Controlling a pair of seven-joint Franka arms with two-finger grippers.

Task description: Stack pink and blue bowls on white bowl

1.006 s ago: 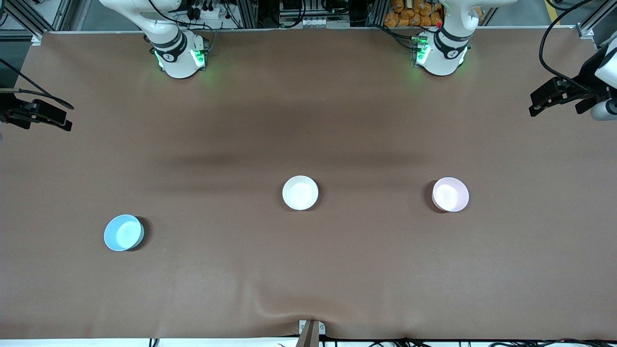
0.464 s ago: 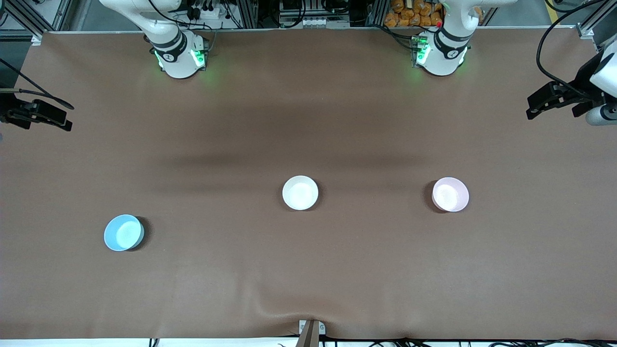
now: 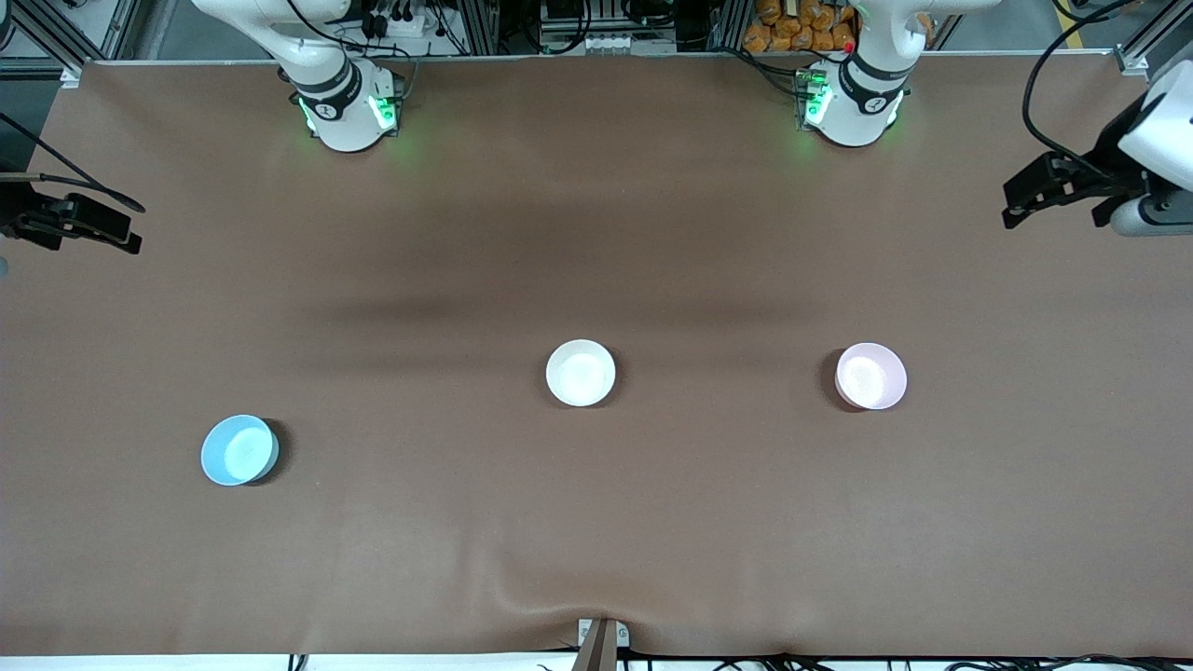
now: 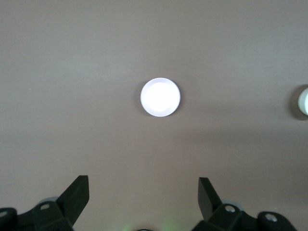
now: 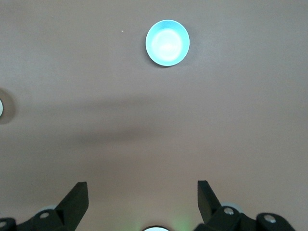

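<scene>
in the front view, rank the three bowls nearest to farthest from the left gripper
From the left gripper, open and high over the left arm's end of the table:
1. pink bowl, toward the left arm's end.
2. white bowl, mid-table.
3. blue bowl, toward the right arm's end, nearest the front camera.

No legible text or labels

A brown table cover (image 3: 596, 522) (slightly wrinkled near the front camera) meets a small metal bracket (image 3: 601, 636).
</scene>
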